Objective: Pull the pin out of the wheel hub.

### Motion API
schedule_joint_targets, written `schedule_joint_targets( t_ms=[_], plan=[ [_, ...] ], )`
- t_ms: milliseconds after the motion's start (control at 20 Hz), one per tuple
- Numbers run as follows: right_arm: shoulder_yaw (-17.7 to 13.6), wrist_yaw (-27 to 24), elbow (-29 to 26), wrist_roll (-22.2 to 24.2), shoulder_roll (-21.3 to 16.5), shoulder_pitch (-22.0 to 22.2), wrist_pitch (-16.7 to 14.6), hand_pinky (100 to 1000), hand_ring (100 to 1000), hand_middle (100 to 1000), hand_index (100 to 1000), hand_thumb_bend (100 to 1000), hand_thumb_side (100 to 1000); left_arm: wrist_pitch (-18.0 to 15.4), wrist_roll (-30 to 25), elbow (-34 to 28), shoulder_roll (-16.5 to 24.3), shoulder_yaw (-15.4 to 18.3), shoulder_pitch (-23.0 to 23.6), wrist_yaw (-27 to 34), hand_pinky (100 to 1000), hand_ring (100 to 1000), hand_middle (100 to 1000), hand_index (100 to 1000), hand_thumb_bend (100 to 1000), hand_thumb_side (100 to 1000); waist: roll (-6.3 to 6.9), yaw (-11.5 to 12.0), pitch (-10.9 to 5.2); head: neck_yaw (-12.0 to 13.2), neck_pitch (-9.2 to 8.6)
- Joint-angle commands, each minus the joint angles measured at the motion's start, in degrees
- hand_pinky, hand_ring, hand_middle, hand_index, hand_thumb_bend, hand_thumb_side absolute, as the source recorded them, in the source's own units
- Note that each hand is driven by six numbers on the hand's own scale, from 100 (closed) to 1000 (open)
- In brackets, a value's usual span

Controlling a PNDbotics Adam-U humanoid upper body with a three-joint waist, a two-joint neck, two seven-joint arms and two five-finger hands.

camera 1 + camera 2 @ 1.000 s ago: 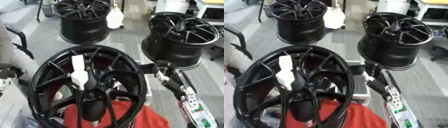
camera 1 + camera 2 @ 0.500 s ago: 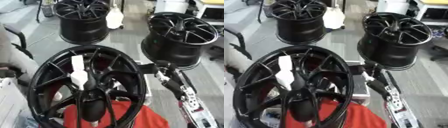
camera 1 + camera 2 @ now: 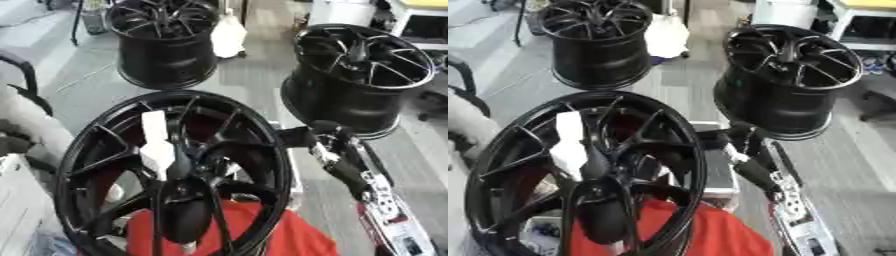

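Grey workshop floor, spare rims behind. My right hand (image 3: 308,136) grips the wheel hub's (image 3: 175,175) rim, fingers curled; the white pin (image 3: 156,145) stands left of them, stiff, probably light: grab its top.

The near wheel (image 3: 175,175) is cut off at 6 o'clock, and a red cloth (image 3: 262,235) hides behind its spokes. The right hand (image 3: 302,136) is blurred against the rim; fingers unreadable. A white pin can be made out.
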Motion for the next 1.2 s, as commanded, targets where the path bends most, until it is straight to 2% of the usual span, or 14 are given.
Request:
schedule_joint_targets(
  t_ms=[50, 150, 350, 500, 600, 700, 800, 900, 1100, 1200],
  plan=[
    [-0.13, 0.18, -0.88, 0.39, -0.58, -0.75, -0.09, 647, 647, 687, 791, 319, 369, -3.07, -0.82, -2.49, 8.49, -0.96, -0.27, 1.51, 663, 637, 695, 819, 100, 307, 0.52, -0.33, -0.56, 0.43, -0.51],
    [-0.09, 0.26, -0.86, 0.45, -0.67, -0.76, -0.07, 647, 647, 687, 791, 319, 369, -5.44, -0.6, -2.91, 13.62, -1.74, -0.56, 3.17, 667, 640, 697, 823, 100, 275, 0.69, -0.61, -0.59, 0.59, -0.5],
    [0.13, 0.44, -0.81, 0.7, -0.91, -0.85, -0.04, 647, 647, 687, 792, 319, 366, -10.86, 0.68, -2.59, 26.71, -4.62, -2.85, 6.78, 683, 657, 715, 841, 100, 236, 1.1, -1.25, -0.63, 0.94, -0.42],
    [0.41, 0.52, -0.72, 0.99, -1.03, -0.86, -0.01, 647, 647, 687, 792, 319, 364, -15.09, -0.53, -0.22, 36.22, -8.5, -6.16, 7.86, 692, 666, 725, 848, 100, 219, 1.43, -1.72, -0.66, 1.17, -0.41],
    [0.62, 0.56, -0.63, 1.22, -1.11, -0.83, -0.02, 647, 647, 686, 792, 318, 363, -18.23, -2.77, 1.87, 41.23, -11.62, -8.92, 7.62, 703, 677, 738, 857, 100, 211, 1.65, -2.02, -0.75, 1.47, -0.29],
    [0.84, 0.61, -0.57, 1.47, -1.19, -0.83, -0.03, 647, 647, 686, 792, 317, 361, -22.02, -6.36, 3.97, 45.11, -15.36, -12.2, 5.95, 720, 700, 759, 869, 143, 219, 1.87, -2.35, -0.87, 1.74, -0.21],
    [1.07, 0.67, -0.52, 1.74, -1.24, -0.85, -0.02, 646, 647, 686, 792, 315, 360, -25.06, -10.79, 6.62, 46.94, -19.33, -15.97, 3.17, 726, 714, 771, 875, 172, 227, 2.04, -2.65, -1.04, 2.05, -0.05],
    [1.29, 0.68, -0.45, 1.99, -1.27, -0.78, -0.01, 647, 647, 687, 792, 315, 360, -27.27, -15.63, 9.38, 46.59, -23.34, -20.4, 0.01, 734, 730, 789, 889, 204, 250, 2.19, -2.93, -1.25, 2.43, 0.22],
    [1.58, 0.67, -0.3, 2.36, -1.45, -0.6, 0.0, 647, 647, 687, 792, 316, 360, -31.22, -25.34, 14.88, 42.48, -30.55, -29.14, -7.54, 765, 771, 836, 939, 333, 362, 2.43, -3.24, -1.62, 2.82, 0.47],
    [1.66, 0.67, -0.25, 2.45, -1.52, -0.58, 0.01, 646, 647, 687, 792, 316, 359, -33.51, -28.44, 17.32, 39.54, -33.15, -32.74, -10.88, 771, 778, 845, 941, 358, 390, 2.55, -3.32, -1.7, 3.0, 0.54]
  ],
)
